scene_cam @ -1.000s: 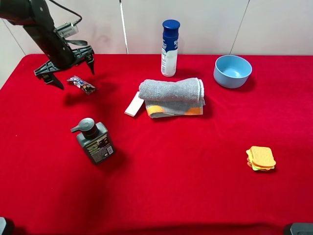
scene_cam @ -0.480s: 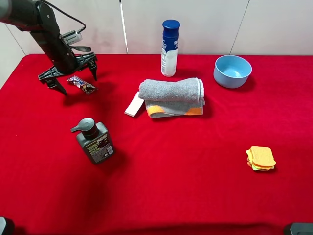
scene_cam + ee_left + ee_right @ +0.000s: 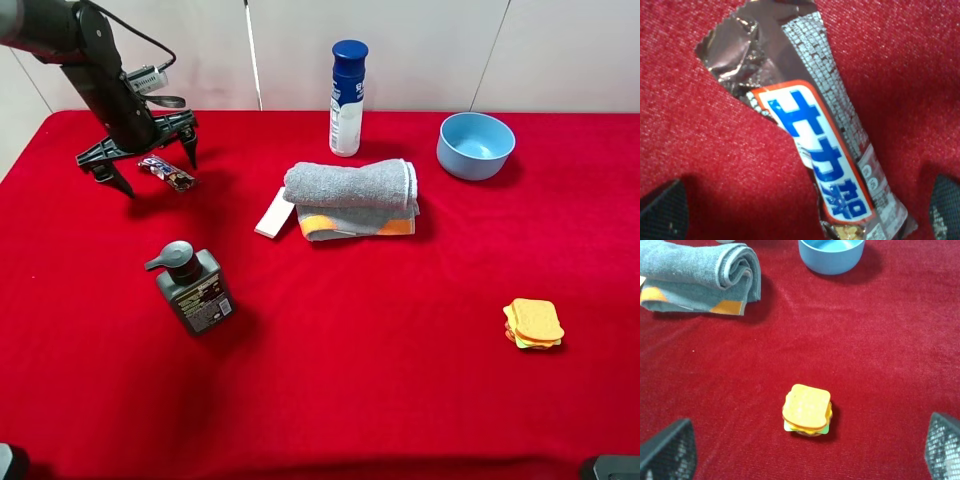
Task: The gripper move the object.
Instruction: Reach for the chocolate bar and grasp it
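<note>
The candy bar, in a dark brown wrapper with blue-white lettering, lies flat on the red cloth at the far left. My left gripper is open and low over it, with one finger on each side and the bar's right end between them. In the left wrist view the bar fills the middle, and the two black fingertips sit apart at the lower corners without touching it. My right gripper is open and empty, above the cloth near the sandwich toy.
A dark pump bottle stands in front of the bar. A folded grey towel with a white flat piece beside it lies mid-table. A blue-capped bottle and a blue bowl stand at the back. The sandwich toy is at the right.
My left gripper has come down and shifted slightly, so its open fingers now straddle the candy bar. The bar and everything else have not moved.
</note>
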`<move>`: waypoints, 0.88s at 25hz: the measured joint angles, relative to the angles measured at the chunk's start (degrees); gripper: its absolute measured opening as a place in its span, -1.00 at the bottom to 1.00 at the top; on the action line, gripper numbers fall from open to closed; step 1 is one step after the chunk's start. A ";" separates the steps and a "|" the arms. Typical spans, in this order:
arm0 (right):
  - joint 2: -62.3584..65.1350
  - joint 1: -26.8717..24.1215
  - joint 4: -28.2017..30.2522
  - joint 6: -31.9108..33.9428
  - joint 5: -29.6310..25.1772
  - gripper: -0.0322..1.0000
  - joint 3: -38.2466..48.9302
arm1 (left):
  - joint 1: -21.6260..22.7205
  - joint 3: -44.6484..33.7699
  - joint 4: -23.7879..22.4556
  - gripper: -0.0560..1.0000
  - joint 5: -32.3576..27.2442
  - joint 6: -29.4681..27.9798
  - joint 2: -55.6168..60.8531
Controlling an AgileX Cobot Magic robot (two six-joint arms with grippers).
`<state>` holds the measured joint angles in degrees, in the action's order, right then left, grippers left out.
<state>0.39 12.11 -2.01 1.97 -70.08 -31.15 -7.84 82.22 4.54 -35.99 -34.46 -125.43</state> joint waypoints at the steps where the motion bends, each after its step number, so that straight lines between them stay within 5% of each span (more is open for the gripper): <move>1: 0.00 0.00 0.00 0.00 0.00 0.41 0.00 | 0.00 0.00 -0.04 0.92 -0.29 0.00 0.00; 22: 0.00 0.00 0.00 0.00 0.00 0.41 0.00 | 0.00 1.33 -1.58 0.84 -2.25 0.41 -1.92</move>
<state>0.39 12.11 -2.01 1.97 -70.08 -31.15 -7.84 83.54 2.96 -38.24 -34.05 -127.35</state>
